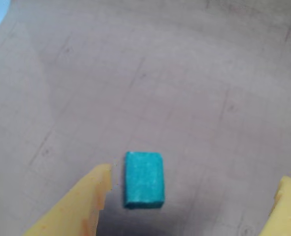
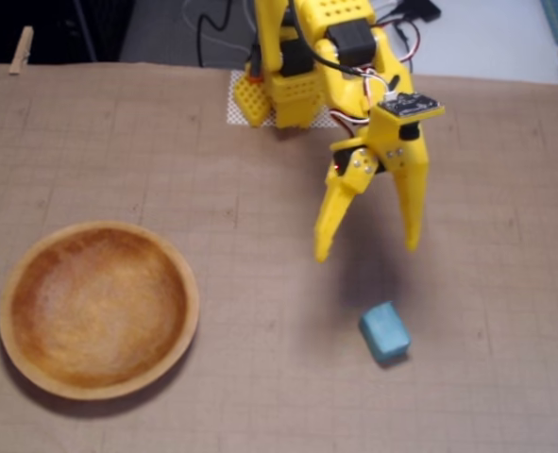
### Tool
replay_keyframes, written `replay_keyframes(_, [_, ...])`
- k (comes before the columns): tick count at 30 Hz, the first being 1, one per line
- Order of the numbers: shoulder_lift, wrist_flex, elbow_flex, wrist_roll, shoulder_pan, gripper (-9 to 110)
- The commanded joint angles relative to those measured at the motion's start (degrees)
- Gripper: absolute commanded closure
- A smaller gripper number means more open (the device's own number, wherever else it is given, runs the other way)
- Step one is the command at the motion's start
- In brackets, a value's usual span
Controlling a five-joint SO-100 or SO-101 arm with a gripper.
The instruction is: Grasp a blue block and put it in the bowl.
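The blue block (image 2: 384, 331) lies on the brown mat, right of centre in the fixed view. In the wrist view the blue block (image 1: 144, 179) sits low in the picture, between the two yellow fingers and nearer the left one. My yellow gripper (image 2: 366, 249) is open and empty, hanging above the mat just behind the block; it also shows in the wrist view (image 1: 197, 189), with its jaws spread wide. The wooden bowl (image 2: 179, 283) stands empty at the left of the fixed view, well away from the gripper.
The brown gridded mat (image 2: 260, 377) covers the table. The arm's yellow base (image 2: 288, 90) stands at the back centre on a white mesh pad. Cables run behind it. Clothespins (image 2: 19, 49) clip the mat's back edge.
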Motion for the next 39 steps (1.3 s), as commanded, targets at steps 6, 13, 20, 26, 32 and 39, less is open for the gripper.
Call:
replay_keyframes(6, [2.37,-6.86,3.69,1.58,-3.25,59])
replay_keyframes(13, [2.29,-11.87,8.61,1.49,-4.83,59])
replay_keyframes(20, [2.20,-12.83,10.63,1.49,-4.57,59])
replay_keyframes(26, [0.79,-13.01,11.16,1.49,-4.13,59])
replay_keyframes(32, [-5.19,-13.18,9.49,1.58,-4.04,59])
replay_keyframes(39, [-6.15,-13.27,7.73,1.58,-3.08,59])
